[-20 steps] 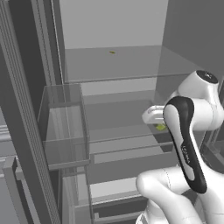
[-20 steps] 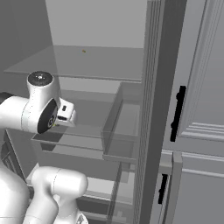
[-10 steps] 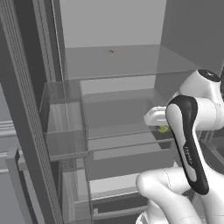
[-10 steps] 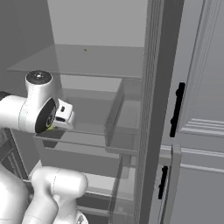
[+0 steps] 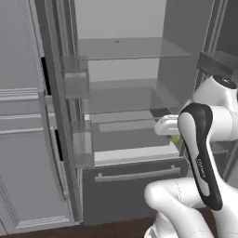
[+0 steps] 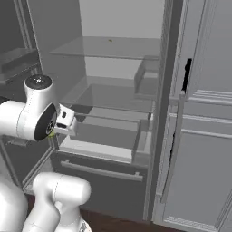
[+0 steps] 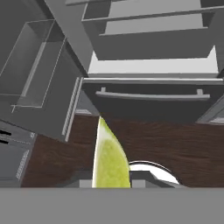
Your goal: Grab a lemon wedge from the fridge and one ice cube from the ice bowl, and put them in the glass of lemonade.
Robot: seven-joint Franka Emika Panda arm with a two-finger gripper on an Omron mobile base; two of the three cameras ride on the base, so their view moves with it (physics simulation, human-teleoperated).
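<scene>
- Here the gripper [image 7: 111, 183] is clamped on the lemon wedge [image 7: 109, 157], whose base sits between the fingertips.
- Beyond the fingers, the open fridge [image 5: 135, 186] shows its drawer [image 7: 148, 103].
- Arm mostly hides the wedge from behind.

The white arm rises from the base, bends at its dark elbow joint and carries the wrist at mid height, with the hand pointing roughly horizontally. The gripper [image 7: 112, 183] is closed on a yellow-green lemon wedge [image 7: 109, 157], which stands upright between the two fingertips. From the left base view the gripper [image 5: 174, 137] sits just beside the forearm.
</scene>
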